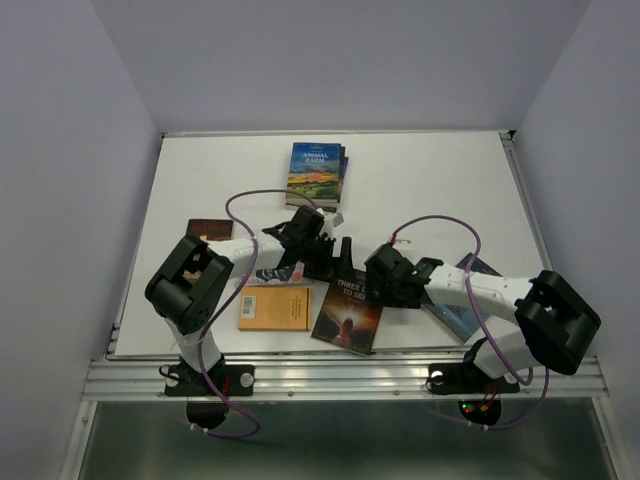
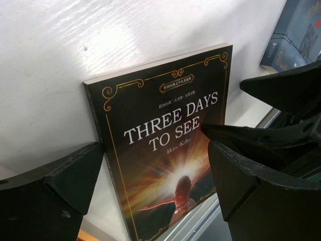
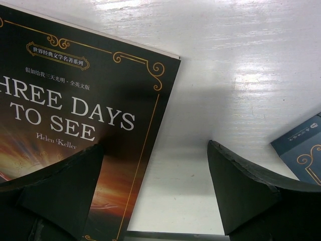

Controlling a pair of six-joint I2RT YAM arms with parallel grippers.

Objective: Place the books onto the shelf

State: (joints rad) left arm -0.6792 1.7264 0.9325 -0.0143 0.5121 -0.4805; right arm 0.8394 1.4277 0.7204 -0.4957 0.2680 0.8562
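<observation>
Left claw point(image 2: 155, 150): jaws spread wide, holding nothing, one finger on either side of a dark book in its own wrist view.
Right claw point(image 3: 155, 145): jaws also wide apart and empty; its left finger point(image 3: 55, 186) is over the dark cover, its right finger over bare counter, with the book's edge between them.
Claws together: in the top view the left claw point(image 1: 338, 258) and right claw point(image 1: 378, 272) sit close to each other over the same book's far end; whether either touches it cannot be told.
Dark book point(image 1: 347, 315): titled "Three Days to See", lying flat, cover up, at the near edge of the counter point(image 1: 420, 190).
Orange book point(image 1: 274, 308): flat, just left of the dark book.
Blue book point(image 1: 465, 305): flat, partly under the right arm, right of the dark book.
Brown book point(image 1: 208, 229): near the left edge, beside the left arm.
Animal Farm stack point(image 1: 316, 175): a few books piled at the far middle of the counter, well apart from the claws.
</observation>
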